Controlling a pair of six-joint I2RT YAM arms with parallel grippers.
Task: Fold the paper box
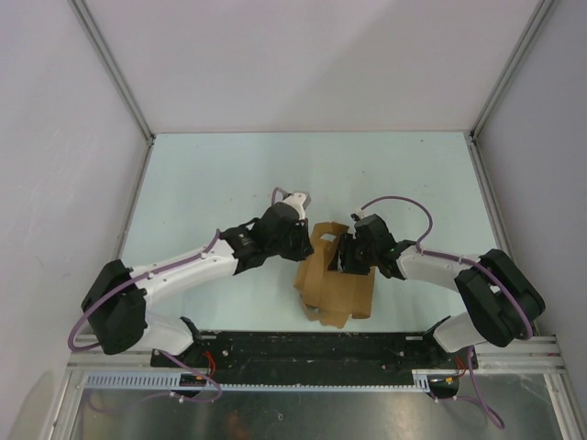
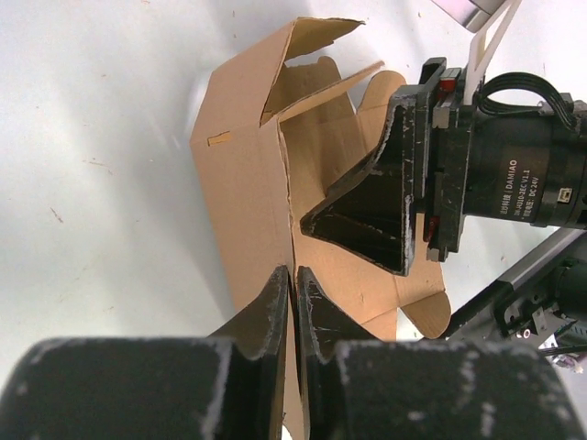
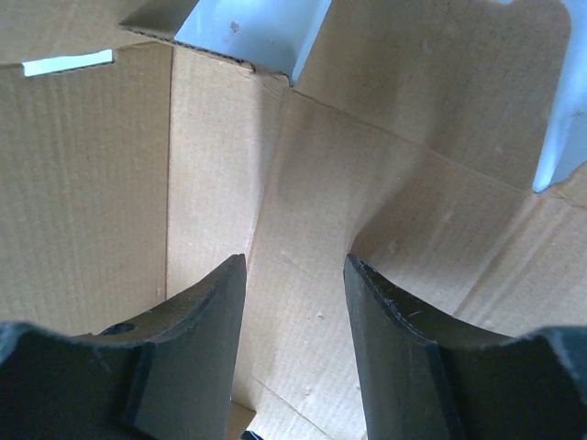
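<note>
Arms angle inward, jaws meeting at the paper box.

From above, the side of the paper box toward the table's far edge is covered by the left gripper and right gripper. In the right wrist view, its outline is cut off by every edge.

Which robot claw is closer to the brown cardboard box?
Left, barely: the left gripper pinches the paper box at its edge, while the right gripper, open, sits over its inner panel, possibly touching.
</note>
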